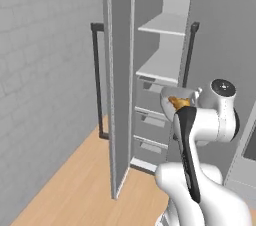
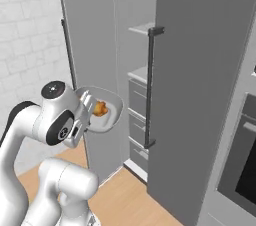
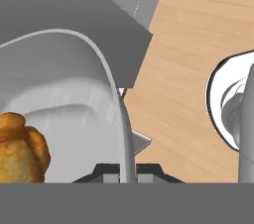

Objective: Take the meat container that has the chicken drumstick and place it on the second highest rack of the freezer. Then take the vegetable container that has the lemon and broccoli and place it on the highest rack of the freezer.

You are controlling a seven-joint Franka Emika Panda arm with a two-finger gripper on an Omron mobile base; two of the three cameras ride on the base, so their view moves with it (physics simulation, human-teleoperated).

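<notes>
Gripper (image 3: pixel 127 172): clamped on the rim of the meat container (image 2: pixel 107 110), jaws pinched either side of its thin wall. Container: pale grey bowl, held in the air before the open freezer (image 1: pixel 160 65), level with its drawers (image 1: pixel 150 120). Contents: one golden-brown chicken drumstick (image 3: pixel 20 146). Below: wooden floor (image 3: pixel 198 44).

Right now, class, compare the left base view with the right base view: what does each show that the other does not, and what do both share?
Left base view alone: the white shelves seen from the front, and the left door's black handle.

Right base view alone: more than a sliver of the dark oven at the right edge, and the right door's long face.

Both: the gripper shut on the rim of a grey container holding a browned drumstick, the open freezer, its grey drawers, and the wooden floor.
</notes>
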